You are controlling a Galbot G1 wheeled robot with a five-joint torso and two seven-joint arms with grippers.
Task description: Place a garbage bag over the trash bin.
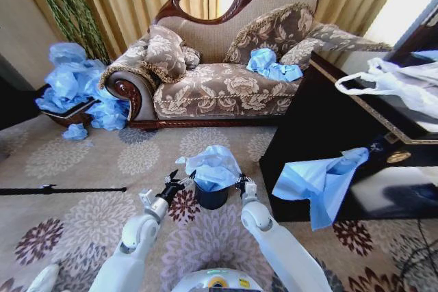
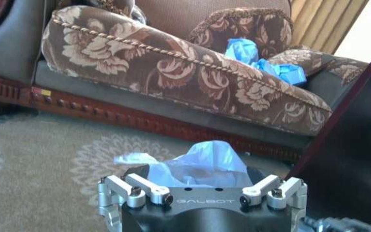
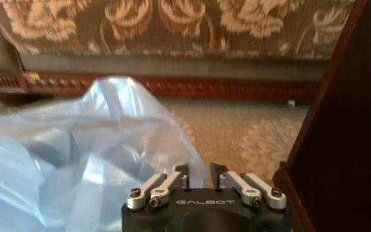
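Blue, crinkly plastic — the garbage bag point(image 1: 214, 166) — sits bunched over the mouth of the trash bin point(image 1: 211, 198), which stands on the patterned carpet point(image 1: 82, 162) between the two arms in the head view. The left gripper point(image 1: 183, 182) is at the bag's left edge and the right gripper point(image 1: 240, 182) at its right edge; from here I cannot tell what the fingers are doing. Open carpet lies between the bin and the sofa point(image 1: 226, 66) behind it, while the dark cabinet point(image 1: 321, 135) stands near on the right, with another blue bag point(image 1: 320, 181) hanging from its edge.

From the left wrist view, the left gripper point(image 2: 202, 186) has its linkages spread wide; its fingertips are hidden, so whether it grips the bag is unclear. The garbage bag point(image 2: 205, 162) rises just beyond it, with bare carpet point(image 2: 44, 145) up to the sofa's wooden base point(image 2: 108, 113).

From the right wrist view, the right gripper point(image 3: 200, 170) has its fingers point(image 3: 182, 169) drawn close together, but not pinching the bag's edge. The garbage bag point(image 3: 89, 145) billows beside it — the cabinet's side point(image 3: 347, 121) is close on the other flank.
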